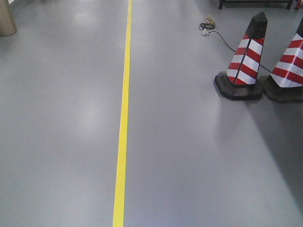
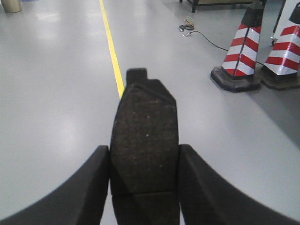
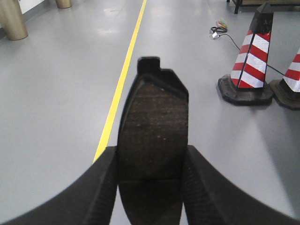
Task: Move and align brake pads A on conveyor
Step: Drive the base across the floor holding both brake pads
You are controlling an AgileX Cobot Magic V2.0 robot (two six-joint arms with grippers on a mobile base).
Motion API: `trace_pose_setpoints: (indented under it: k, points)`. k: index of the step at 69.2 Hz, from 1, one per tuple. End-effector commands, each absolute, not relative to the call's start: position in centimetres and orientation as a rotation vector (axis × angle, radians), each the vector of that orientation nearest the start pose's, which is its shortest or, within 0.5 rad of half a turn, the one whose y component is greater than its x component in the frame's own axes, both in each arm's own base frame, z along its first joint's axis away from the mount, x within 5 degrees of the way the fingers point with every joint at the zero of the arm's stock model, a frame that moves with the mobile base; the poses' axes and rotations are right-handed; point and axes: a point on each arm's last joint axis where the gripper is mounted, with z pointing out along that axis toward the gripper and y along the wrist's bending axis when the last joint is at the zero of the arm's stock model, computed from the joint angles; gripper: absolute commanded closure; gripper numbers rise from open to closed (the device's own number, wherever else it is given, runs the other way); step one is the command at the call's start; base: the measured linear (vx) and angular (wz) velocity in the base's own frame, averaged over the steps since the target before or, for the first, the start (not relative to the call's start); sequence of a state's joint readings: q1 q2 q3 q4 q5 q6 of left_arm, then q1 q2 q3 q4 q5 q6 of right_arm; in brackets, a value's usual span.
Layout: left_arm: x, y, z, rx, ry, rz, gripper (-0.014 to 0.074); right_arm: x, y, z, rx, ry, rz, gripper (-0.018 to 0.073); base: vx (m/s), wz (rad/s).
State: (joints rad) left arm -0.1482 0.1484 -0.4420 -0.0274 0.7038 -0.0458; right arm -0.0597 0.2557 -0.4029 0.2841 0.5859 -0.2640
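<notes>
Two brake pads are seen, one per wrist view, both clamped and held up off the grey floor (image 1: 189, 156). In the left wrist view the left gripper (image 2: 144, 154) is closed narrow on the left-held brake pad (image 2: 144, 126). The pad is pinched by its long edges between the two black fingers (image 2: 84, 187), and its dark rough friction face is turned toward the camera. A small tab is seen at its far end, and a cross groove is visible low on the face, between the fingers. In the right wrist view the right gripper (image 3: 152, 154) is likewise closed on the right-held brake pad (image 3: 154, 122), with the same grip: brown-grey face up, black backing rim visible around the top, notch tab at the far end. Both pads are pointed away from the cameras, roughly along the yellow floor line (image 1: 124, 118), which is run straight up the floor in the front view. Two red-and-white striped cones on black bases are stood touching side by side at the right, the near cone (image 1: 246, 52) and the edge cone (image 1: 291, 61). A loose cable (image 1: 208, 26) is laid on the floor behind them. A beige cylindrical object (image 1: 5, 19) is seen at the top left, cut off by the frame.
</notes>
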Motion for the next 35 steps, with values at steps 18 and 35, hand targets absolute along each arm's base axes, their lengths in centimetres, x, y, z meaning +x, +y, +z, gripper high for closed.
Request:
trace_pose_setpoints:
  k: [18,35]
  points:
    - [3.86,-0.79,30.37,0.086,1.787,-0.183,0.0602,6.32,0.83,29.90,-0.051,1.783,0.065,0.0564,0.85,-0.08]
    - [3.86,-0.79,30.37,0.086,1.787,-0.183,0.0602,6.32,0.84,29.90,-0.050,1.783,0.068,0.0564,0.80,-0.09]
